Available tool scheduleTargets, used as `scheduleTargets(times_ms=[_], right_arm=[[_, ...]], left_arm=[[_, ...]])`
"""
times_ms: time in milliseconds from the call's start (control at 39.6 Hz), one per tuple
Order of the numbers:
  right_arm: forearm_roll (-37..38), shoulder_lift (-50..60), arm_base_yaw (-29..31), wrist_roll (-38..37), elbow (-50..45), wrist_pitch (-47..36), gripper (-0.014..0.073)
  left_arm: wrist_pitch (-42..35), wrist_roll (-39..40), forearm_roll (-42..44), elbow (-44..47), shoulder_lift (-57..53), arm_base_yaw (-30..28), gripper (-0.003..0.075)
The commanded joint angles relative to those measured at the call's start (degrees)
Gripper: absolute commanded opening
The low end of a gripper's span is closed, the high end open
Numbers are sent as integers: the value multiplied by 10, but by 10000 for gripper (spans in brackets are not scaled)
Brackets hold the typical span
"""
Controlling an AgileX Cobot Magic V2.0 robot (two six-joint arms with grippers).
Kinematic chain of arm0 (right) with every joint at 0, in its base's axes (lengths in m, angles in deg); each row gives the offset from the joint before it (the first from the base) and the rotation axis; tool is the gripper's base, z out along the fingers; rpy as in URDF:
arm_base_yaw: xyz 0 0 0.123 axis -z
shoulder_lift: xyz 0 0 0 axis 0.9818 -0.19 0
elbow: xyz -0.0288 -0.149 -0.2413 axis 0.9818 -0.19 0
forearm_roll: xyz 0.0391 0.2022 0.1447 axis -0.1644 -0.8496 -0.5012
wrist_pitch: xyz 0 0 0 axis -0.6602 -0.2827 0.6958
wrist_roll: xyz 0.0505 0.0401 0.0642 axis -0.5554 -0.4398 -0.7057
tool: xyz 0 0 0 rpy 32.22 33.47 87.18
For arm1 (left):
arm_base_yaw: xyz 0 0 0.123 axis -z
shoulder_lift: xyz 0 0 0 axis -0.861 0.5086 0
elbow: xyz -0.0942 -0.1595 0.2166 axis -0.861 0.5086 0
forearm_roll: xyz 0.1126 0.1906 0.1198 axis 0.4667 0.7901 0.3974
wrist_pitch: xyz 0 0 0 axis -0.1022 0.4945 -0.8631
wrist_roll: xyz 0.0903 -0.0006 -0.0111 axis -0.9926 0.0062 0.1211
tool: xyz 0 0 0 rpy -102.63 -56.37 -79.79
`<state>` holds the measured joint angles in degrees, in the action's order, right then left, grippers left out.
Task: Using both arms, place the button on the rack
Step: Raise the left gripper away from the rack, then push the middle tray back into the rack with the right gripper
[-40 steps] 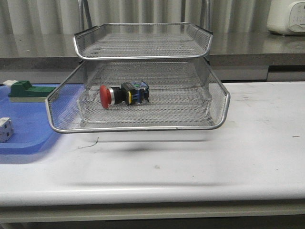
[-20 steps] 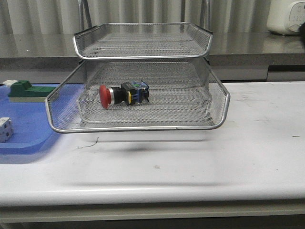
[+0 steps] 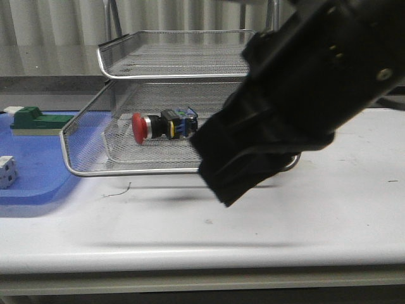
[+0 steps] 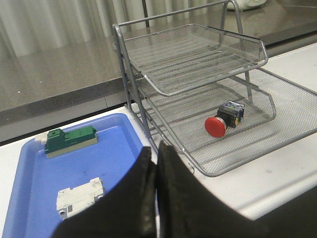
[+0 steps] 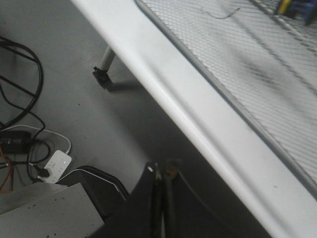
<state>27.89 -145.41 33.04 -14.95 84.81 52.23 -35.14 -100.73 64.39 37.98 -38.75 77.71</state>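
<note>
state: red mushroom-head push-button (image 3: 163, 125) lies in silver wire-mesh rack (image 3: 183, 170) pulled-out tier, beyond both grippers | left gripper (image 4: 156, 159) pressed together, empty | right gripper (image 5: 163, 174) pressed together, empty | advice: keep arms off the rim, push tier in squarely

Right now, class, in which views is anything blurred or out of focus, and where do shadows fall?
Front view: the right arm close to the lens is a soft dark mass; the rack throws a shadow on the table. Right wrist view: mesh smeared by blur. Left wrist view: button sharp, left gripper soft.
</note>
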Motion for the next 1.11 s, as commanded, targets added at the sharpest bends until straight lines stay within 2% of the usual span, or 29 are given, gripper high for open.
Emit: scheduleTargets(times_ms=[0, 455, 809, 1087], right_arm=[[-14, -23, -21, 7, 36, -41, -60], [-14, -138, -23, 7, 72, -121, -60], [-14, -172, -23, 7, 101, -133, -60], [-14, -187, 6, 7, 121, -129, -60]], left_arm=[[-50, 6, -8, -13, 8, -1, -19], [-50, 6, -8, -13, 8, -1, -19], [-50, 6, -8, -13, 8, -1, -19], [-50, 6, -8, -13, 8, -1, -19]])
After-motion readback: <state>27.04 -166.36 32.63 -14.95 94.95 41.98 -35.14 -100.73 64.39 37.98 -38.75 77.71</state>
